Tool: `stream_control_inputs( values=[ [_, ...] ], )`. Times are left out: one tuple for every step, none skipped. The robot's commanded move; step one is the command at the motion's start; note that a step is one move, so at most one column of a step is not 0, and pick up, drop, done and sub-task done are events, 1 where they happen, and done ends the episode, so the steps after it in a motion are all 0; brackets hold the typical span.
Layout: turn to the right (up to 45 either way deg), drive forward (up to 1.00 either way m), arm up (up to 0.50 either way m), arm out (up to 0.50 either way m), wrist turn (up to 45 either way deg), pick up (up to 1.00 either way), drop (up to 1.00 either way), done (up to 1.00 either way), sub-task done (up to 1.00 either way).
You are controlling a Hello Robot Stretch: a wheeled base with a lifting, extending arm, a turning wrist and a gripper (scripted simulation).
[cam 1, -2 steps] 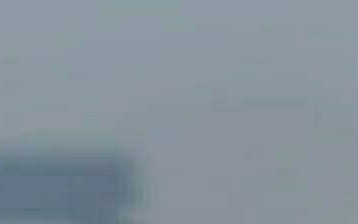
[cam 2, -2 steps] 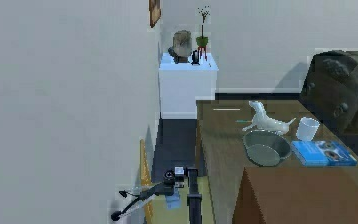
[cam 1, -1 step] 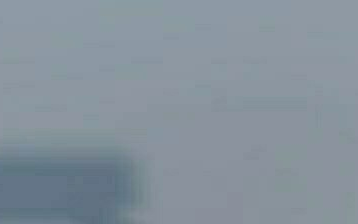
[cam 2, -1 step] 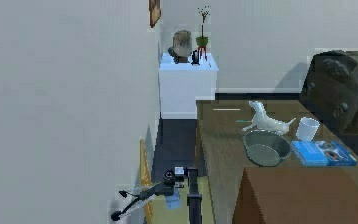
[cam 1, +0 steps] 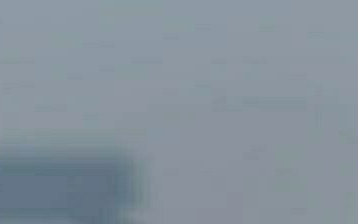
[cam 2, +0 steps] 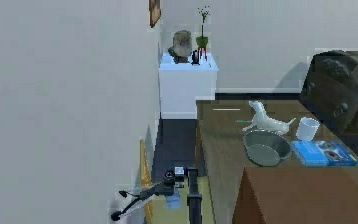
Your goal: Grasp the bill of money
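At lower centre, the gripper [cam 2: 130,203] hangs low beside the brown table [cam 2: 222,150]; its grip cannot be told. A thin pale strip [cam 2: 227,109], possibly the bill, lies at the table's upper-left end.

No readable text, number, brand or sign anywhere; blue flat item [cam 2: 322,152] on the brown table [cam 2: 222,145] carries pale patches, too small to read; two white squares [cam 2: 175,177] at the far end of the arm [cam 2: 192,200] bear black marks, a blocky pattern, no letters made out; framed picture [cam 2: 155,12] on the wall [cam 2: 67,90] seen nearly edge-on, nothing legible.
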Motion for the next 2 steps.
stream_control_inputs(
  values=[
    [0.0, 0.00, 0.10, 0.00, 0.0, 0.00, 0.00, 0.00, 0.00],
    [0.0, 0.00, 0.00, 0.00, 45.0, 0.00, 0.00, 0.00, 0.00]
  ],
)
